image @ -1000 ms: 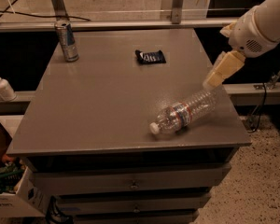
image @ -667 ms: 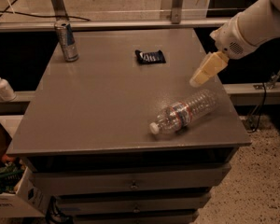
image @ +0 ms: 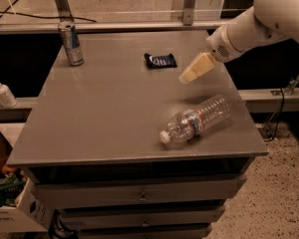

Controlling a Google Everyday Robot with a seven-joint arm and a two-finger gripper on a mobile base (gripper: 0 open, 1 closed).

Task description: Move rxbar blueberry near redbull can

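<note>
While the rxbar blueberry [image: 160,60] lies flat at the far middle of the counter [image: 99,118], well apart from the redbull can [image: 71,44] standing at its far-left corner, the tool [image: 192,69] hangs just right of the bar. How far open it is cannot be told, and nothing is seen in it. The bar is judged light, thin and slick-wrapped — best pinched from above, across its narrow width.

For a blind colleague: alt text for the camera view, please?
A robot's claw hovers beside the rxbar blueberry on a grey table; the redbull can stands at the far left corner, a water bottle lies nearer.
</note>
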